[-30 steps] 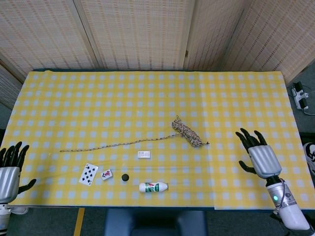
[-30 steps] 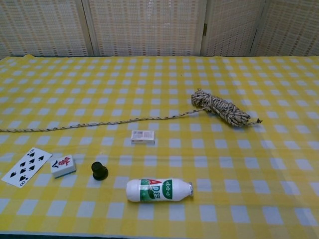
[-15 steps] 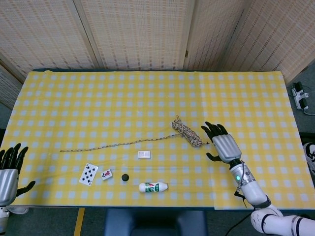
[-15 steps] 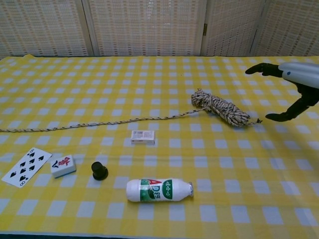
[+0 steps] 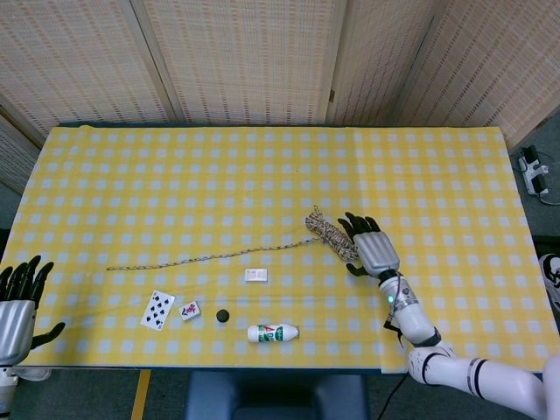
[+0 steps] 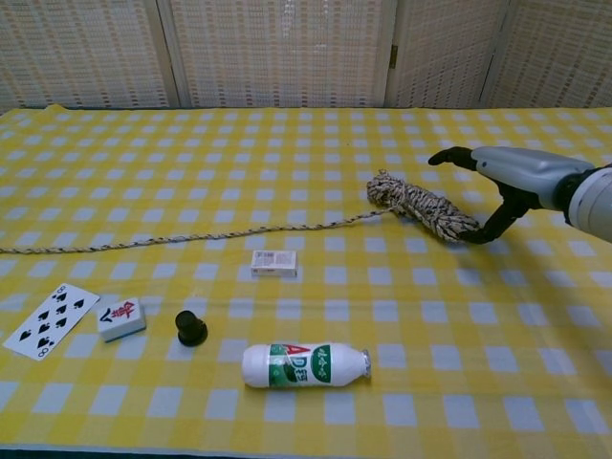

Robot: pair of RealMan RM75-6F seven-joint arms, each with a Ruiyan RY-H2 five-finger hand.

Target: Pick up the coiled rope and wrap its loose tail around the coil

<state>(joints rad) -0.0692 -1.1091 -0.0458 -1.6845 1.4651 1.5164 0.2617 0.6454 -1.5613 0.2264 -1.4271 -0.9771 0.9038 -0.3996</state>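
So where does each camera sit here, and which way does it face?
Head view: high above the near edge, looking steeply down on the table; shows the right hand at the rope coil and the left hand.
Chest view: low at the near edge, looking across; shows the right hand only.
Both show the coil, its tail and the bottle.

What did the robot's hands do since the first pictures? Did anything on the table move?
The right hand came in from the table's right edge, leftward, and now hangs open over the coiled rope's right end, thumb low beside it; a grip isn't visible yet. The left hand stayed at the near left corner. The loose tail, bottle and playing card didn't move.
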